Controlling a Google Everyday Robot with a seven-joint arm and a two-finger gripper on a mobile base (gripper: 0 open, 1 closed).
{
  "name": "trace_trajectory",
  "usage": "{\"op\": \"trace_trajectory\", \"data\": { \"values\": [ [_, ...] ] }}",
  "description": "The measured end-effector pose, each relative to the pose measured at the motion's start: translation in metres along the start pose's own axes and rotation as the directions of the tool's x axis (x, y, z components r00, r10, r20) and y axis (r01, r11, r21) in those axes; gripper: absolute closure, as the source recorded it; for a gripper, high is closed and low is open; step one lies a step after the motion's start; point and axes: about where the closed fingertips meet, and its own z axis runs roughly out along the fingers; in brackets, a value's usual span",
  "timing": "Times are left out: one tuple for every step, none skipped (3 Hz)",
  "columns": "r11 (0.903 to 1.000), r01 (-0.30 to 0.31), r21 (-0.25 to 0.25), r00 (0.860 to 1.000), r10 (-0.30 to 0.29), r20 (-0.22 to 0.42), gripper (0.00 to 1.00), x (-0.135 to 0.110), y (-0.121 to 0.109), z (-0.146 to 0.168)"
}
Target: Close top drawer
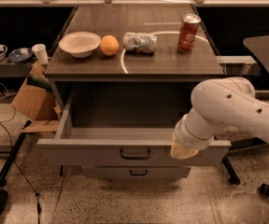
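The top drawer (102, 152) is a wide grey drawer with a black bar handle (135, 153) in the middle of its front. It stands partly pulled out of the cabinet and its inside looks empty. My white arm reaches in from the right. My gripper (185, 149) is at the right end of the drawer's front panel, against its top edge, its fingers visible just below the wrist.
On the cabinet top (172, 64) stand a white bowl (79, 43), an orange (109, 45), a crumpled bag (140, 42) and a red can (188, 32). A lower drawer (135, 172) is a little open. A cardboard box (34, 99) and cables lie at the left, a chair base at the right.
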Motion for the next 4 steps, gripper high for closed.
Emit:
{"op": "trace_trajectory", "data": {
  "values": [
    [0.9998,-0.018,0.009,1.000,0.018,-0.009,1.00,0.017,-0.004,0.004],
    [0.9987,-0.051,0.004,0.998,0.051,-0.032,1.00,0.040,-0.004,0.003],
    [0.9953,-0.096,-0.008,0.994,0.095,-0.061,1.00,0.065,-0.002,-0.001],
    [0.9893,-0.145,-0.019,0.986,0.143,-0.091,1.00,0.090,0.002,-0.003]
  ]
}}
